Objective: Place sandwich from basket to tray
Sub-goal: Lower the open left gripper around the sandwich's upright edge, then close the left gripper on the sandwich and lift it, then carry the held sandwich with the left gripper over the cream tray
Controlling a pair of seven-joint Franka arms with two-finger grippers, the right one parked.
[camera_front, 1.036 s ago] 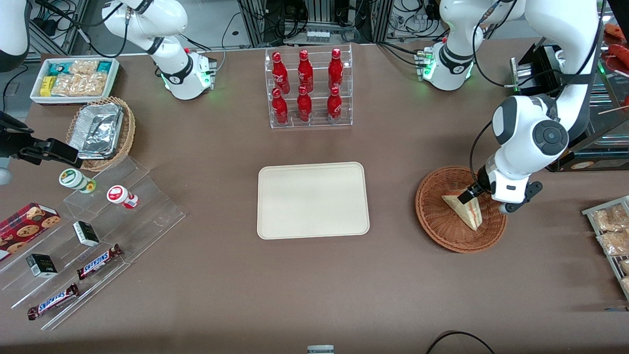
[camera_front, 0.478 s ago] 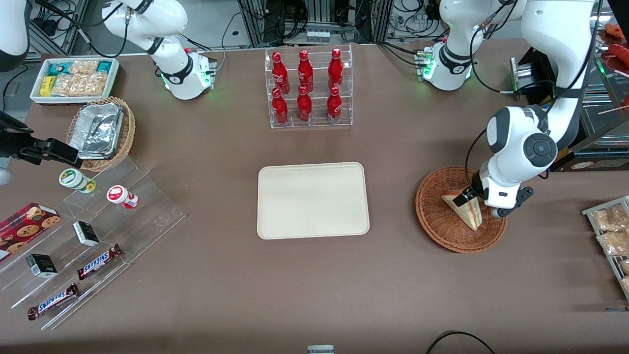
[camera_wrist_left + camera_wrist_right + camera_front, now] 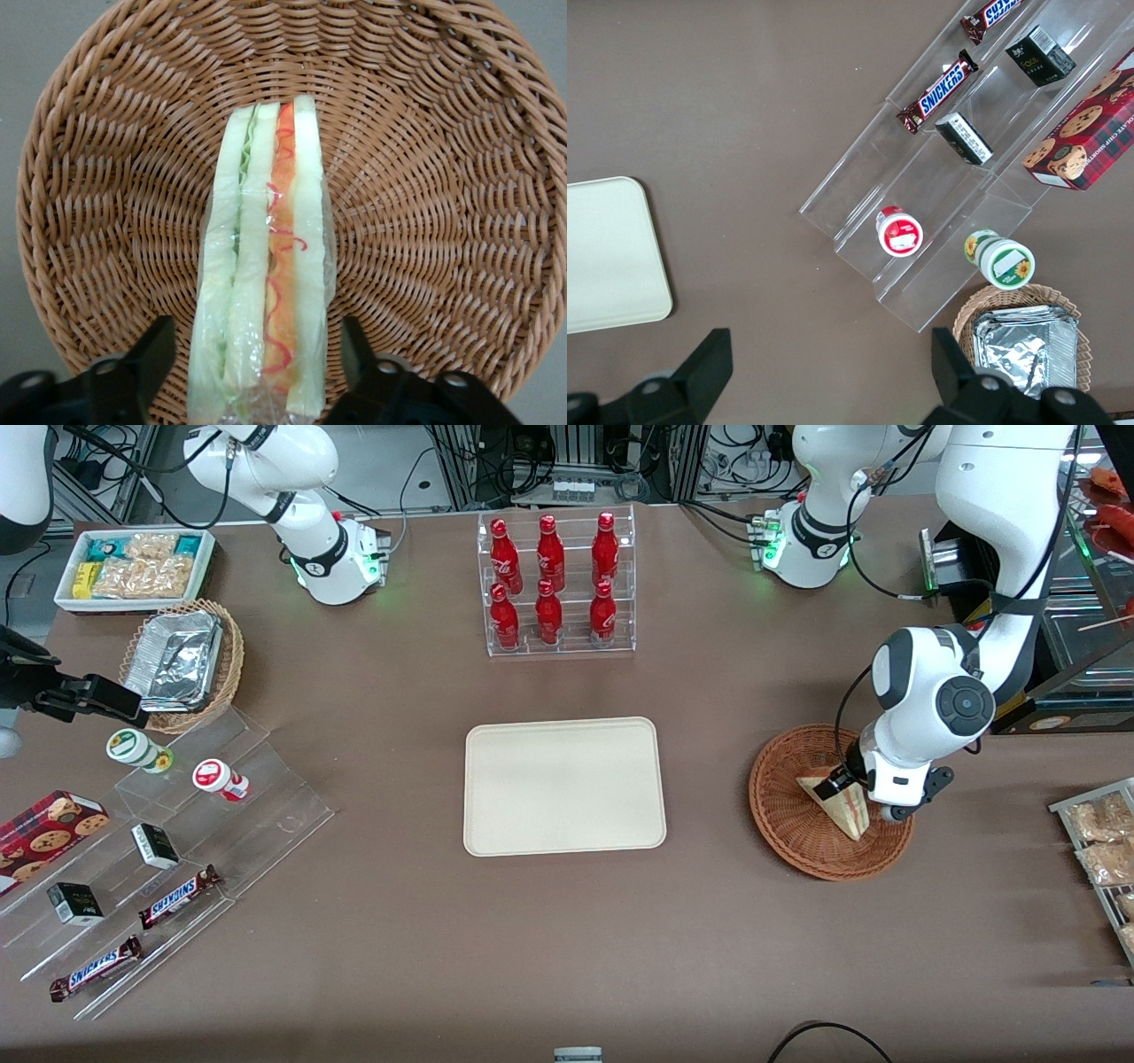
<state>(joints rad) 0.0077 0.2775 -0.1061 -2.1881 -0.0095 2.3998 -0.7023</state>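
Note:
The sandwich (image 3: 840, 808), a wrapped wedge of white bread with red and green filling, lies in the reddish-brown wicker basket (image 3: 780, 824) toward the working arm's end of the table. My left gripper (image 3: 842, 784) is low over the basket, at the sandwich's wide end. In the left wrist view the sandwich (image 3: 261, 266) stands edge-up in the basket (image 3: 425, 221), and the gripper (image 3: 257, 354) is open: its two black fingers (image 3: 151, 354) straddle the sandwich with small gaps on both sides. The cream tray (image 3: 564, 786) lies bare at the table's middle and also shows in the right wrist view (image 3: 611, 257).
A clear rack of red bottles (image 3: 554, 584) stands farther from the camera than the tray. A rack of snack packets (image 3: 1103, 850) sits at the working arm's table end. Acrylic steps with candy bars (image 3: 177, 824), a tan foil-filled basket (image 3: 182, 660) and a white bin (image 3: 133, 567) lie toward the parked arm's end.
The left arm has shifted slightly toward the tray and lowered, bringing the open gripper closer down around the sandwich. The sandwich and basket have not moved.

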